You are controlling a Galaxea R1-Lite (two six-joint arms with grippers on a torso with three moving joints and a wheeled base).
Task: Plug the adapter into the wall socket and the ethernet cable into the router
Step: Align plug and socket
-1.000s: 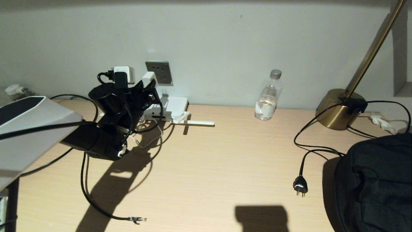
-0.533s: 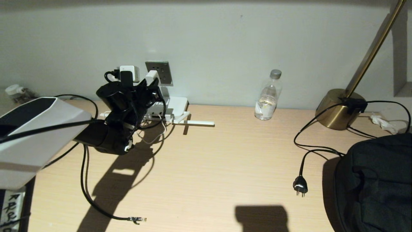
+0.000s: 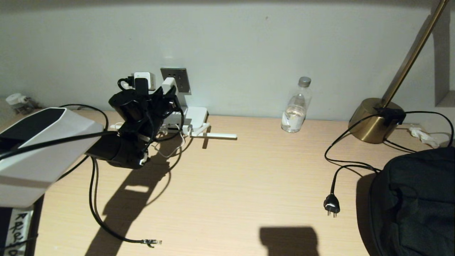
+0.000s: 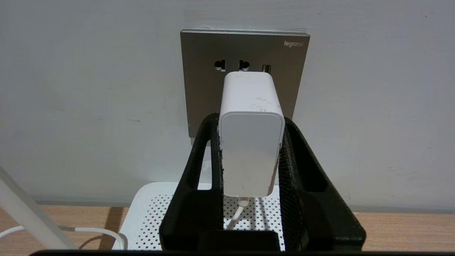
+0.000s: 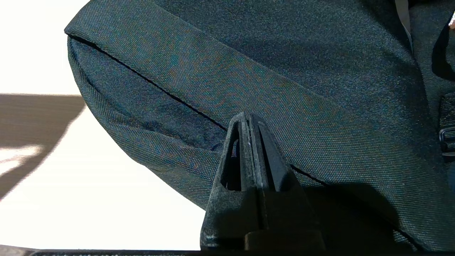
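Change: the left gripper [image 3: 167,93] has carried the adapter [image 4: 250,142] forward over the last second; in the head view it now sits closer to the socket [image 3: 176,80] than a second ago, when it hung lower and further left.
Adapter: upright between the black fingers [image 4: 199,177], its nose against or just short of the lower part of the grey plate; its pins are hidden, so I cannot tell whether they have entered the holes.
Left fingers: partly closed, pinching the adapter by its two flat sides, the thin white cord hanging out beneath.
Socket: on the wall just above the router [image 3: 192,119]; its upper two holes and a USB slot show uncovered above the adapter.
Meaning: the plug-in step looks near its end, a straight push into the wall is probably what remains, provided the pins line up with the lower holes.
Cable: the ethernet cable [image 3: 106,220] lies on the desk [image 3: 249,177], its clear plug [image 3: 153,243] well apart from the router, so that half is not yet done.
Right gripper [image 5: 249,122]: closed on nothing, parked over a dark bag [image 5: 284,71].
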